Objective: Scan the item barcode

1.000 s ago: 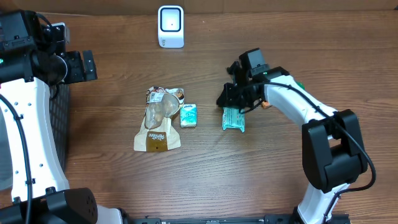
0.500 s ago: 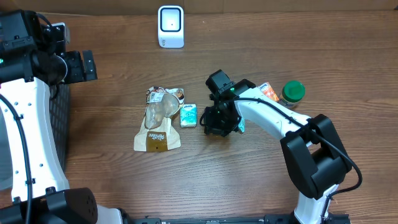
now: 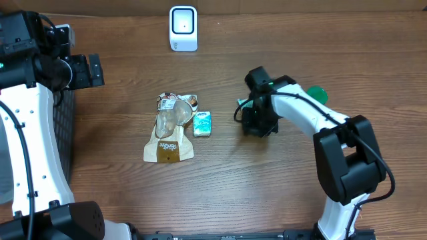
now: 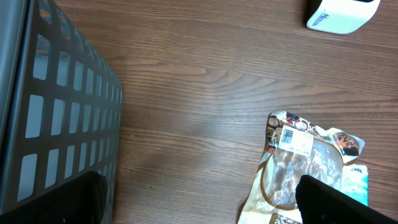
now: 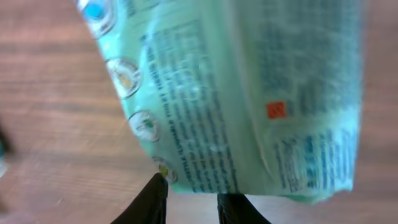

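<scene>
Overhead: one scanner, one brown pouch and one small teal pack are seen. Left wrist — the left gripper is spread wide apart. Right wrist — one mint packet is pinched at its edge by the right gripper, above the table.

Brown wooden tabletop: front strip bare, wide passage side to side.
Far centre: white box-shaped barcode scanner, open wood in front and on both flanks.
Mid-table: crinkled brown foil snack pouch, small mint-green carton just beside its right edge; no finger room between.
Narrow lane between carton and right gripper.
Pale green plastic packet fills space right at its fingertips.
White right arm crosses right half, partly covers green-lidded jar.
Left edge: dark mesh basket, wall blocks sideways travel; bare wood between basket and pouch.
</scene>
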### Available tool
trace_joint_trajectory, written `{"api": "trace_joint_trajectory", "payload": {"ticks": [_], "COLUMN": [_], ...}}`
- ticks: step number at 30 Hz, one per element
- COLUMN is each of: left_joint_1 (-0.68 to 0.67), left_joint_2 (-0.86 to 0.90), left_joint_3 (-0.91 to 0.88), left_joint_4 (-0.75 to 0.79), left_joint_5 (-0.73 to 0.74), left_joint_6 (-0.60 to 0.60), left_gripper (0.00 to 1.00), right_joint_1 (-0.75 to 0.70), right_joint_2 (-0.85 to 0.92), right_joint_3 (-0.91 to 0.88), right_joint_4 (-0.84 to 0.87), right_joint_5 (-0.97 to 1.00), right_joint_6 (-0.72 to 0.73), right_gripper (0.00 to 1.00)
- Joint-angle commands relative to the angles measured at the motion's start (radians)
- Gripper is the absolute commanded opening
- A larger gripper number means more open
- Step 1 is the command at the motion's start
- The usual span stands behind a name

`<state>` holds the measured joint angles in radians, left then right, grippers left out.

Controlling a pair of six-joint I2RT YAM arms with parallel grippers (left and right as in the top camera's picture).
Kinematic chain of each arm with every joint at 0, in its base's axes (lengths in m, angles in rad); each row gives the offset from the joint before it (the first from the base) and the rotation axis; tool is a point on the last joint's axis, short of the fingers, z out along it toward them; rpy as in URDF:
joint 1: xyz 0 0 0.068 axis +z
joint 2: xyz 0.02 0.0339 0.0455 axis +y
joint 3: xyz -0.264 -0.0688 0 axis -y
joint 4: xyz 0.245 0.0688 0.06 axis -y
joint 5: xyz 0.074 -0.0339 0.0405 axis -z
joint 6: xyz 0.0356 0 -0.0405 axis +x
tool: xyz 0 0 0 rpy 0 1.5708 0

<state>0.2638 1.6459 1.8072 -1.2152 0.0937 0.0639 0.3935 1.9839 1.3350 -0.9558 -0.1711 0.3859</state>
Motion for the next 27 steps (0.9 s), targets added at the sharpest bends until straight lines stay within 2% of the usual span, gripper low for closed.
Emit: {"api": "trace_joint_trajectory", "payload": {"ticks": [1, 8, 13, 16, 17, 20, 27], "left_joint_1": [0.004, 0.004, 0.004, 0.004, 0.004, 0.004, 0.004], "left_joint_2": [0.003, 0.003, 0.003, 0.003, 0.003, 0.003, 0.003], "left_joint_3": [0.013, 0.013, 0.013, 0.013, 0.013, 0.013, 0.013], "left_joint_4": [0.0, 0.0, 0.0, 0.0, 0.0, 0.0, 0.0], "left_joint_5": [0.0, 0.0, 0.0, 0.0, 0.0, 0.0, 0.0], "left_joint_6": [0.026, 0.026, 0.026, 0.026, 0.026, 0.026, 0.026], "left_gripper": [1.0, 1.0, 1.0, 1.0, 0.99, 1.0, 1.0], "right_joint_1": [-0.04, -0.08, -0.1, -0.127, -0.144, -0.179, -0.181], "right_joint_2": [0.009, 0.009, -0.008, -0.033, -0.04, -0.032, 0.03], "right_joint_3": [0.006, 0.01, 0.087, 0.143, 0.157, 0.154, 0.14], "right_joint_4": [0.046, 0.189, 0.133, 0.081, 0.069, 0.072, 0.082], "right_joint_5": [0.185, 0.212, 0.03, 0.012, 0.012, 0.027, 0.046], "right_joint_6": [-0.107, -0.255, -0.248, -0.094, 0.004, 0.201, 0.281], "right_gripper": [0.24, 0.24, 0.25, 0.33, 0.36, 0.39, 0.42]}}
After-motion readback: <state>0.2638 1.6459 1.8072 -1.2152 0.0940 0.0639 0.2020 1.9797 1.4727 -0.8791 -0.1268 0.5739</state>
